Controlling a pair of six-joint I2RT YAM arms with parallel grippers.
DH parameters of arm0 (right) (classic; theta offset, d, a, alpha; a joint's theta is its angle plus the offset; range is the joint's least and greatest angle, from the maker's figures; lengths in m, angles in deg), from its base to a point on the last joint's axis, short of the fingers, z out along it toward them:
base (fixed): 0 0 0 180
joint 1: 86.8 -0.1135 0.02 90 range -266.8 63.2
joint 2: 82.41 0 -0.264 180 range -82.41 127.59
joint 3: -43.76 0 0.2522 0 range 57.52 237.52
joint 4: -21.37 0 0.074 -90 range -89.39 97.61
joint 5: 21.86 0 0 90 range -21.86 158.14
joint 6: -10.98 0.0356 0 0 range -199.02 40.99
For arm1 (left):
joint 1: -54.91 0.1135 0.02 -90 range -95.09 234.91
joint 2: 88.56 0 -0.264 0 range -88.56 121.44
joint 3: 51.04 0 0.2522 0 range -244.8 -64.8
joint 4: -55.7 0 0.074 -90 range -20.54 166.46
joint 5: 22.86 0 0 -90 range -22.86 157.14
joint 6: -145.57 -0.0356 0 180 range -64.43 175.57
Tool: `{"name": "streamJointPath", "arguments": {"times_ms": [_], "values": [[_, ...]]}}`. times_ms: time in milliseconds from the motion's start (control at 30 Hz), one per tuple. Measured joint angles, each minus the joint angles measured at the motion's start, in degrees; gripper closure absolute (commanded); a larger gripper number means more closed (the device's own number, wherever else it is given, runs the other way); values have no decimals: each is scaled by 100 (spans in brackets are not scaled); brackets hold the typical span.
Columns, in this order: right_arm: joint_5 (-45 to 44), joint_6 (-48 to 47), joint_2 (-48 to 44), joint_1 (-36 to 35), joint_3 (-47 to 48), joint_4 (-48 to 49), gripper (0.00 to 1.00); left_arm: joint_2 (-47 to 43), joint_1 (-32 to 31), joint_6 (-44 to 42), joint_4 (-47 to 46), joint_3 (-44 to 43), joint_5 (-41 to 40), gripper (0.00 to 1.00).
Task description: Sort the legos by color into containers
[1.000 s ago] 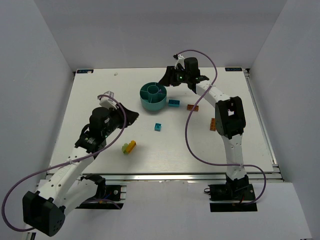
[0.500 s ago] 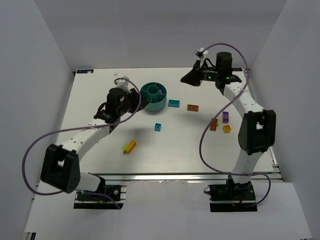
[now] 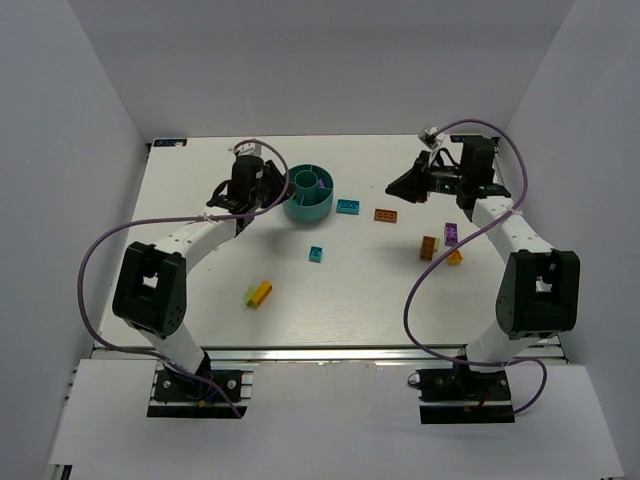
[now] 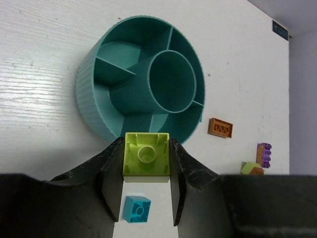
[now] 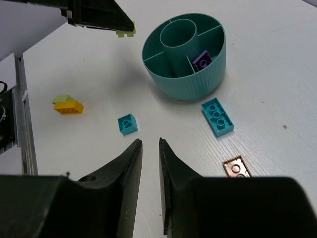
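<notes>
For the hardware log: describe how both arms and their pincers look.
Both the left arm and right arm have white links with bulky black joints. A purple cable loops loosely beside each. The left pincer and right pincer have matte black, tapering fingers.

place: robot lab cell | signs: white panels (image 3: 70,130) are enclosing a white table (image 3: 340,310) | purple cables (image 3: 405,305) are trailing over it

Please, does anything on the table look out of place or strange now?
One thing: a yellow brick and a loose lime green brick lie pressed together near the front of the table, perhaps joined, so two colours form one lump. Nothing looks spilled or damaged; the teal bowl stands upright.
</notes>
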Motion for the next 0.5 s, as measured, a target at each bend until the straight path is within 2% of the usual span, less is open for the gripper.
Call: {"name": "streamJointPath", "arguments": {"times_ms": [500], "values": [[63,127,-129,105,-133,138,72,525,0,232,-9,-306,-448,73]]}}
